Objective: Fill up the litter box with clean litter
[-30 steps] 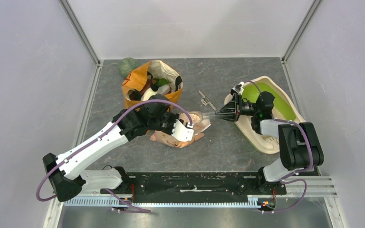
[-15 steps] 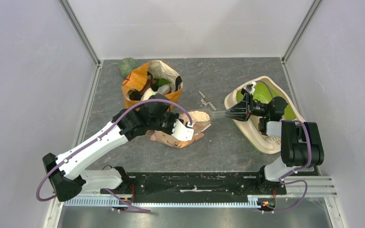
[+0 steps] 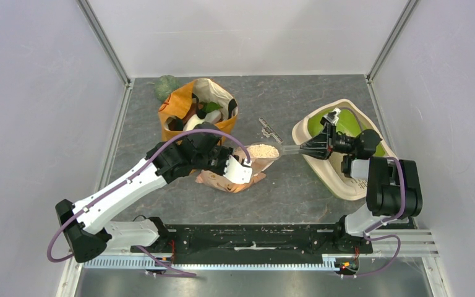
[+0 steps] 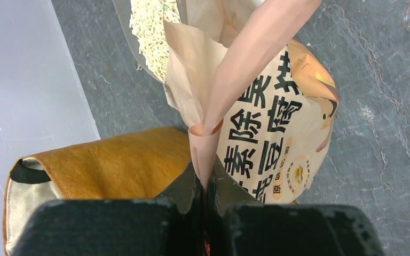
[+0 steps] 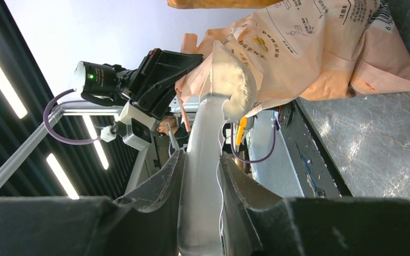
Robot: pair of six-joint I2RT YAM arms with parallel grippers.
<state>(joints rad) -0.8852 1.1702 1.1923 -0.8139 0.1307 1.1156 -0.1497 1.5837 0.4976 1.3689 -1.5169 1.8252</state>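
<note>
Left end effector (image 4: 205, 184) pinched on litter bag (image 4: 269, 133) flap; clean litter (image 4: 148, 32) at mouth; orange bag (image 4: 112, 162) beside.

The litter box (image 3: 337, 185) sits at the right of the table (image 3: 297, 192), with the litter bag (image 3: 235, 180) at centre and clean litter (image 3: 263, 150) in its mouth, which faces the box. A scoop (image 5: 202, 160) is between them. A shopping bag (image 3: 179, 108) stands behind the litter bag, with a small metal piece (image 3: 270, 130) to its right

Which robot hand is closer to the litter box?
Right. The right gripper is at the left rim of the litter box, holding a scoop. The left gripper is farther left, pinching the litter bag.
</note>
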